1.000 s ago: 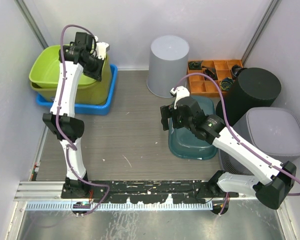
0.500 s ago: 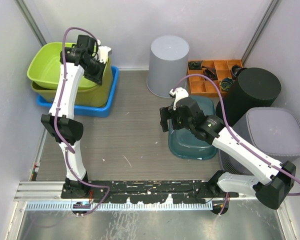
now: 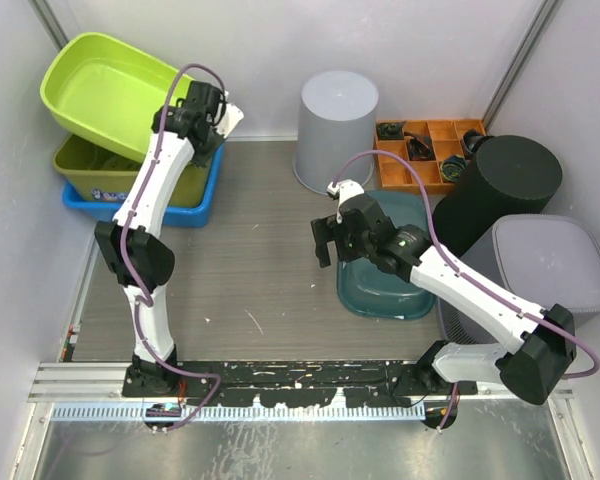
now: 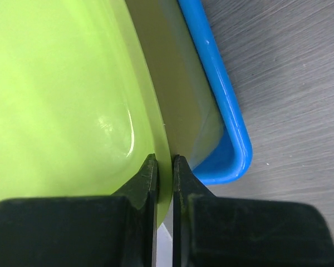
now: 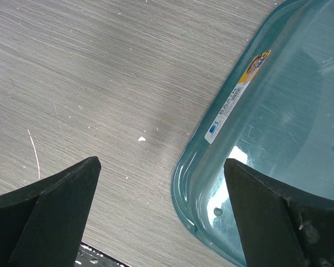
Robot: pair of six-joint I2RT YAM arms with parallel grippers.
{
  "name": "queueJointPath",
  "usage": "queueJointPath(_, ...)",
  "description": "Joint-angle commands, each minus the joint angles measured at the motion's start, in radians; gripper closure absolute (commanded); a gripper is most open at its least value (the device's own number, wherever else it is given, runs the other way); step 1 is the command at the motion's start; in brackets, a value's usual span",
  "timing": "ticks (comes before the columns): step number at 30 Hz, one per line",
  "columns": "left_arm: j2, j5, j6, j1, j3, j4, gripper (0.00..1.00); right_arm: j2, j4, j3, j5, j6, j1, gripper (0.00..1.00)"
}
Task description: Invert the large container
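The large lime-green container hangs tilted in the air at the back left. My left gripper is shut on its right rim. In the left wrist view the fingers pinch the thin green rim, with the container to their left. Below it a second, olive-green tub sits in a blue tray; the tray's corner also shows in the left wrist view. My right gripper is open and empty, hovering over the near-left corner of a teal tub.
An upturned grey bucket stands at the back middle. An orange compartment box, a black cylinder and a grey lidded bin crowd the right side. The teal tub lies under the right wrist. White walls close in all round.
My left gripper has lifted the lime-green container up out of the olive tub and tilted it toward the back left. My right gripper has shifted slightly left.
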Motion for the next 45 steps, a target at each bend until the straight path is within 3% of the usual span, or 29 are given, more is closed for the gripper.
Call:
queueJointPath(1, -0.073, -0.182, 0.146, -0.008, -0.005, 0.143, 1.0, 0.002, 0.047, 0.021, -0.009, 0.004, 0.004, 0.0)
queueJointPath(5, -0.096, -0.35, 0.244, -0.025, -0.103, 0.342, 1.0, 0.009, 0.046, 0.025, -0.003, -0.002, 0.003, 0.0)
queueJointPath(10, -0.164, -0.554, 0.554, -0.077, -0.368, 0.826, 1.0, 0.019, 0.047, 0.025, 0.011, -0.005, 0.004, 0.0)
queueJointPath(15, -0.213, -0.644, 0.839, -0.124, -0.586, 1.233, 1.0, 0.031, 0.055, 0.007, 0.017, 0.003, 0.004, 0.0)
queueJointPath(26, -0.285, -0.772, 1.008, -0.204, -0.888, 1.803, 1.0, 0.048, 0.046, 0.0, 0.042, 0.006, 0.004, 0.0)
queueJointPath(28, -0.31, -0.796, 0.889, -0.211, -0.898, 1.693, 1.0, 0.052, 0.045, -0.002, 0.044, 0.009, 0.004, 0.0)
queueJointPath(32, -0.39, -0.689, 0.259, -0.218, -0.776, 0.901, 1.0, 0.051, 0.041, -0.007, 0.045, 0.01, 0.004, 0.0)
queueJointPath(34, -0.405, -0.602, 0.078, -0.229, -0.704, 0.667, 1.0, 0.05, 0.039, -0.011, 0.048, 0.01, 0.004, 0.0)
queueJointPath(40, -0.439, -0.4, -0.129, -0.255, -0.636, 0.342, 1.0, 0.069, 0.039, -0.01, 0.048, 0.013, 0.004, 0.0)
queueJointPath(45, -0.445, -0.225, -0.249, -0.255, -0.626, 0.187, 1.0, 0.09, 0.04, -0.013, 0.039, 0.017, 0.003, 0.0)
